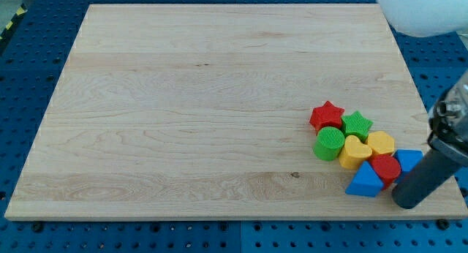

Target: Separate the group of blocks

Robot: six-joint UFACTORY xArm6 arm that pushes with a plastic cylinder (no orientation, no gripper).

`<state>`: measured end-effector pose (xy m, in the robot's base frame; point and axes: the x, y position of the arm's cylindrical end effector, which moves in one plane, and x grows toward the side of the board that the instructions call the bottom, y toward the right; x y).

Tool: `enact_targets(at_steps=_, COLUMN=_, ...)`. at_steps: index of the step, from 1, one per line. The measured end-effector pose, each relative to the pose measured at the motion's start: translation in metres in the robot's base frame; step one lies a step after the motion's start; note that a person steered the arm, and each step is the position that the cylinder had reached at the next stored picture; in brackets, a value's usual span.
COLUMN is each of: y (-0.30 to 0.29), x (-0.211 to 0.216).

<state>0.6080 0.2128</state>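
Note:
A tight group of blocks lies at the board's lower right. A red star [326,115] is at its upper left, a green star [357,124] beside it. A green cylinder [330,143] sits below the red star. A yellow heart [355,152] and a yellow block [381,144] are in the middle. A red block [385,169] lies below them, with a blue triangle [365,183] at the bottom and a blue block [409,161] at the right. My tip [406,202] is just right of the red block and blue triangle, below the blue block.
The wooden board [219,99] rests on a blue perforated table [22,77]. The dark rod and its mount [447,136] reach in from the view's right edge. A white rounded object [424,12] is at the top right.

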Motion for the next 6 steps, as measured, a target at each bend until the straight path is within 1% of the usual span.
enact_targets(at_steps=1, y=0.0, x=-0.006)
enact_targets(at_steps=2, y=0.0, x=-0.031)
enact_targets(at_steps=3, y=-0.005, x=-0.043)
enact_targets(at_steps=5, y=-0.044, x=-0.046)
enact_targets(at_steps=6, y=-0.05, x=-0.066)
